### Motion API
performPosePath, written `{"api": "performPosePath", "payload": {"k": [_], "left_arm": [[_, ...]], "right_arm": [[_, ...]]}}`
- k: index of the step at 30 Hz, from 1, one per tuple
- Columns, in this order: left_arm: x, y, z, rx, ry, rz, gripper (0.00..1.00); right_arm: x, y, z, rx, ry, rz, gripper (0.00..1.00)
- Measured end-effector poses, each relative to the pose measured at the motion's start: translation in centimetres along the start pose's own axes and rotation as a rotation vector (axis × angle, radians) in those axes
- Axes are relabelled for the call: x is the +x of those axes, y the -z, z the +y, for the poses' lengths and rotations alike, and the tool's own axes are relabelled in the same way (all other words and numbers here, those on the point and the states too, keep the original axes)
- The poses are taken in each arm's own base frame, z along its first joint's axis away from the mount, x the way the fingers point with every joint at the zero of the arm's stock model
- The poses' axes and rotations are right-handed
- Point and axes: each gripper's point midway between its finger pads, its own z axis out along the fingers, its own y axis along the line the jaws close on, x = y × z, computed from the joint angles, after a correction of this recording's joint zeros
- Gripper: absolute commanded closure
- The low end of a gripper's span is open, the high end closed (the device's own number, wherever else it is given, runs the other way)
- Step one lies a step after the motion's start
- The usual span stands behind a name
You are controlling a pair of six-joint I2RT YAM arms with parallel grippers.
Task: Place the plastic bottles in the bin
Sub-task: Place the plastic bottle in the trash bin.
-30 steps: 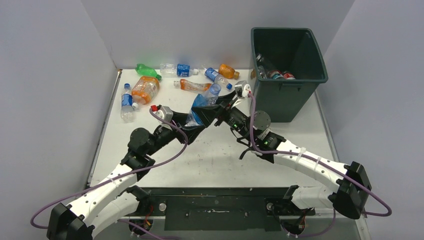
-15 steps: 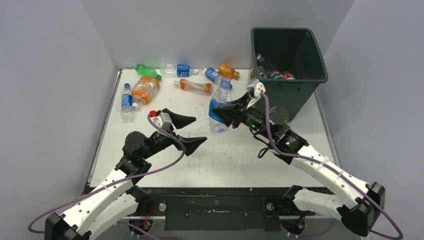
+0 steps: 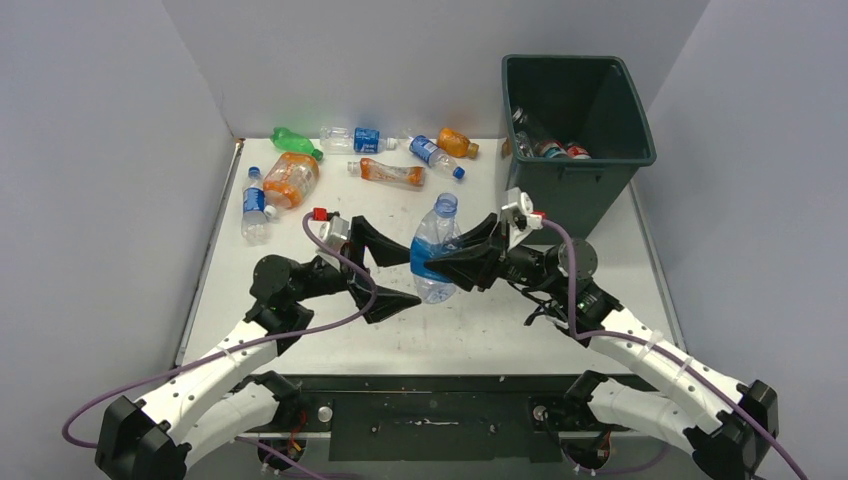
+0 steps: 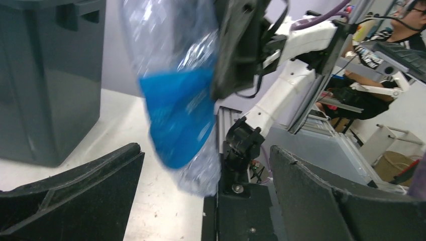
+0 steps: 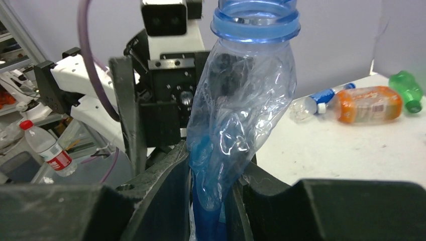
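Note:
My right gripper (image 3: 452,268) (image 5: 213,196) is shut on a crushed clear bottle with a blue label (image 3: 433,250) (image 5: 241,100) (image 4: 176,110). It holds the bottle upright above the table, its open neck up. My left gripper (image 3: 405,275) (image 4: 205,155) stands wide open just left of the bottle, a finger on each side of its lower part, apart from it. The dark green bin (image 3: 580,158) (image 4: 45,75) stands at the back right with bottles (image 3: 545,145) inside. Several more bottles lie at the back left: a green one (image 3: 295,140), a large orange one (image 3: 290,178), a blue one (image 3: 435,155).
Grey walls close the table on three sides. A clear bottle with a blue label (image 3: 253,205) lies near the left edge. An orange-labelled bottle (image 3: 390,172) (image 5: 369,104) lies mid-back. The two arms face each other over the table's middle.
The bottle passed from my left gripper to my right: the left opened and drew back, the right shut on it. The right arm then carried it nearer and slightly right.

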Motion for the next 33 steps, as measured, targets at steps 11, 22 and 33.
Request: {"api": "performPosePath", "payload": {"k": [11,22,33], "left_arm": [[0.1,-0.4,-0.7,0.062,0.064,0.005,0.46],[0.2,-0.5,-0.1,0.033,0.042,0.0,1.0],[1.1,-0.6,1.9,-0.054,0.057,0.013,1.0]], "right_arm": [[1.7,-1.4,2.1,-0.11,-0.014,-0.007,0.95],[1.5,-1.3,1.6,-0.039,0.001,-0.018,0.08],[-8.5,0.5,1.9,0.16,0.177,-0.18,0.04]]}}
